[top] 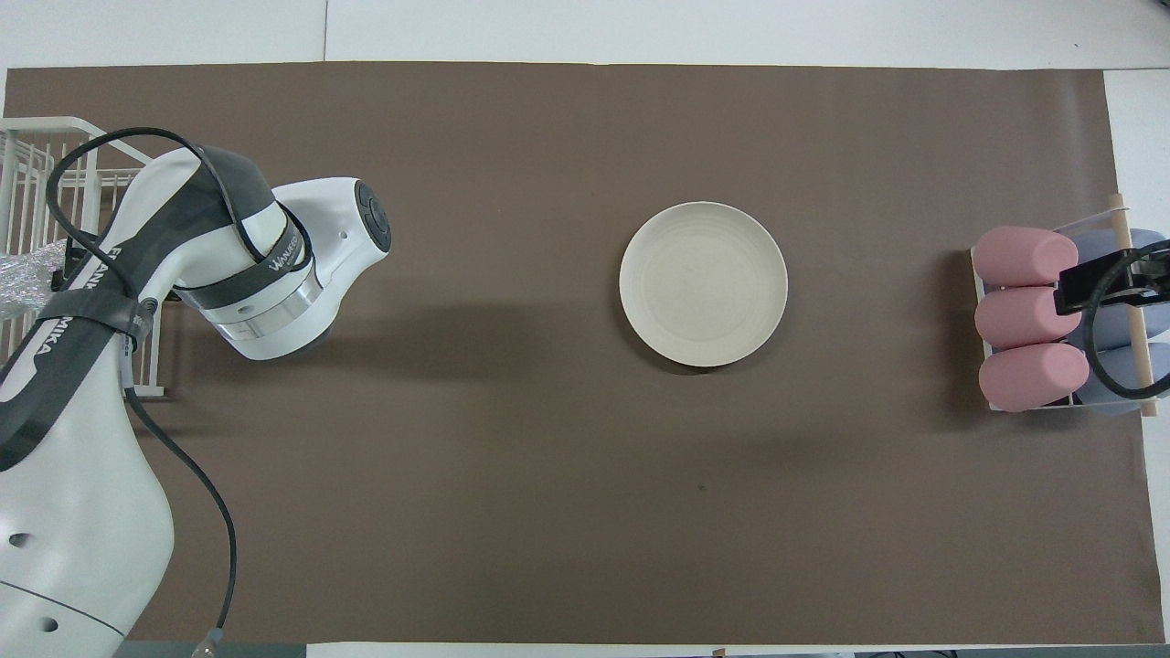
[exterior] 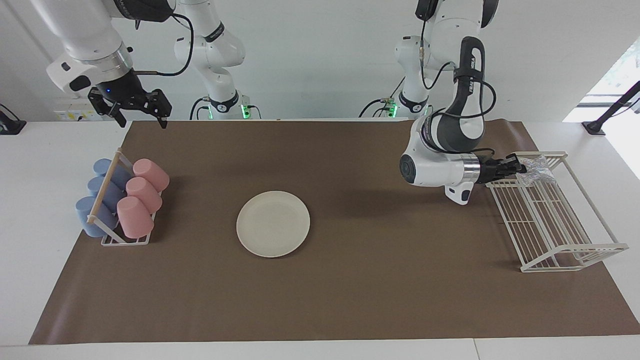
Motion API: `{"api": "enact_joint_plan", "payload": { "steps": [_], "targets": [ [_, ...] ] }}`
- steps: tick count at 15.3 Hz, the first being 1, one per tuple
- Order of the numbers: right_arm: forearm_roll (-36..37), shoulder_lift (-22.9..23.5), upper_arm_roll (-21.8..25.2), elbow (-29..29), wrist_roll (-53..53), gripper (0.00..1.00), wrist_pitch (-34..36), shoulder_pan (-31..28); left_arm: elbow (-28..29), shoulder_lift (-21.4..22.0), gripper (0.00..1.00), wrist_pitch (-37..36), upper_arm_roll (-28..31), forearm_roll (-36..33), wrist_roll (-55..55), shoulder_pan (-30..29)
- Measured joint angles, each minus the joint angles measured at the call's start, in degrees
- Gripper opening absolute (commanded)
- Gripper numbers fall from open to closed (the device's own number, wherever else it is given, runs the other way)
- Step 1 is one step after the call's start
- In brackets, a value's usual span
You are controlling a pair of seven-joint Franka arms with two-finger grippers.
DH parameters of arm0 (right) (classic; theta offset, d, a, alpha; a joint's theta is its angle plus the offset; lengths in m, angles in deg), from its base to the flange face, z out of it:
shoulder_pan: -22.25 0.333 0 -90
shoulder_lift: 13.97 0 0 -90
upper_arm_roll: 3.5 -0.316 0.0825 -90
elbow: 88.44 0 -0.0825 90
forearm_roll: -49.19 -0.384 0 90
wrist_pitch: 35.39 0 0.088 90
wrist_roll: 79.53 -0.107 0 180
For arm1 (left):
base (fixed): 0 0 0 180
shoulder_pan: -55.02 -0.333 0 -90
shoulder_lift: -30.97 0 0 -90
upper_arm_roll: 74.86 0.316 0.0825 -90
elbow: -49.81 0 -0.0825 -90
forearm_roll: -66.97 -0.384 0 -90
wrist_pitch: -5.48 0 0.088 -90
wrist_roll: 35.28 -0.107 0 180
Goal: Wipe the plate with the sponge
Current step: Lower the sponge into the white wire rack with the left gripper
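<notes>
Left gripper clamping sponge over rack (plate bare)

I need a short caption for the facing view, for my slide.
Left gripper holds the sponge over the wire rack; plate waits mid-mat.

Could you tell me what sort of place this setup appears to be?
Probably a robotics lab staged as a dishwashing station: a brown mat, a white wire dish rack, a cup rack and a cream plate.
</notes>
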State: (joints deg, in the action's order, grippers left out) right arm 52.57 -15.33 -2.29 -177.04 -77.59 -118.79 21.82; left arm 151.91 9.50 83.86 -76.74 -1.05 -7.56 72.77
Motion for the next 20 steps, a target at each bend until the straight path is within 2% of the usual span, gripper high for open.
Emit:
{"api": "enact_joint_plan", "payload": {
  "steps": [12,13,14,15,17,20],
  "targets": [
    [0.0,1.17,0.19,-1.41,0.8,1.0,1.01,-0.45,1.28,-0.21,0.02,8.85,-0.13,0.99,1.53,-4.58],
    [0.0,1.16,0.19,-1.58,0.8,1.0,1.01,-0.45,1.28,-0.21,0.16,8.95,-0.13,1.02,1.53,-4.62],
    [-0.01,1.15,0.19,-1.66,0.8,1.0,1.01,-0.45,1.29,-0.21,0.47,9.01,-0.17,1.03,1.53,-4.62],
    [-0.02,1.13,0.19,-1.73,0.8,1.0,1.01,-0.45,1.29,-0.21,0.83,9.05,-0.23,1.04,1.53,-4.62],
    [-0.03,1.07,0.19,-1.76,0.8,1.0,1.01,-0.45,1.29,-0.21,1.0,9.14,-0.37,1.05,1.54,-4.61],
    [-0.05,0.99,0.19,-1.76,0.8,1.0,0.87,-0.45,1.29,-0.2,1.0,9.31,-0.39,1.06,1.54,-4.61]
  ]
}}
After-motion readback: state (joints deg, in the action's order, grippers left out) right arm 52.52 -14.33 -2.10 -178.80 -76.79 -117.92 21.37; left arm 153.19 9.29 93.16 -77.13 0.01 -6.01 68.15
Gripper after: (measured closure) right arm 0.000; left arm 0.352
